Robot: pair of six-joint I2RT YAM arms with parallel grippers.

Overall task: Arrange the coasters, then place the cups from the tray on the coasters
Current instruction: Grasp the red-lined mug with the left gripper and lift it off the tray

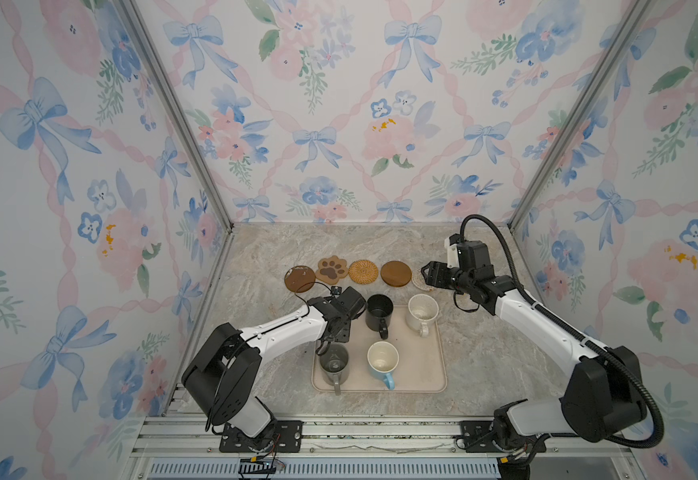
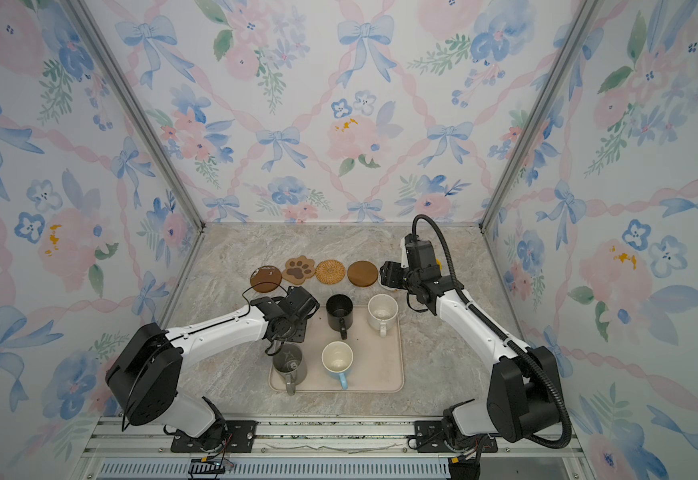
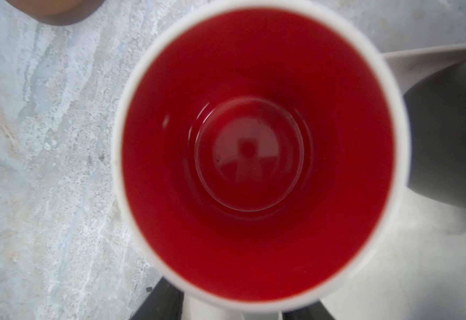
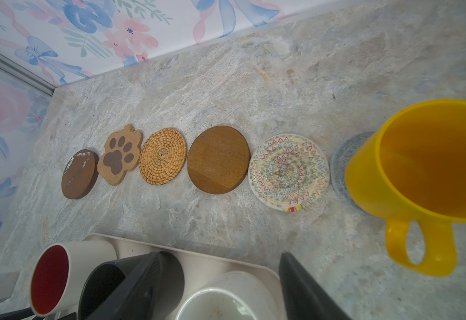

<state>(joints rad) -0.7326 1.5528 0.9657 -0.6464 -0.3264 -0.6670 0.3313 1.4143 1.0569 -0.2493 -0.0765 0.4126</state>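
You are holding the left pincer [image 1: 333,332] straight above the red-lined mug [image 3: 256,155], fingers [image 3: 159,304] straddling its handle [image 3: 232,312] at lower frame; whether it is clamping is unclear. Right pincer [image 1: 429,275] is gaping.

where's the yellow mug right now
Right wrist view: the yellow mug sits on the grey coaster ending the row, beside the cream patterned coaster.
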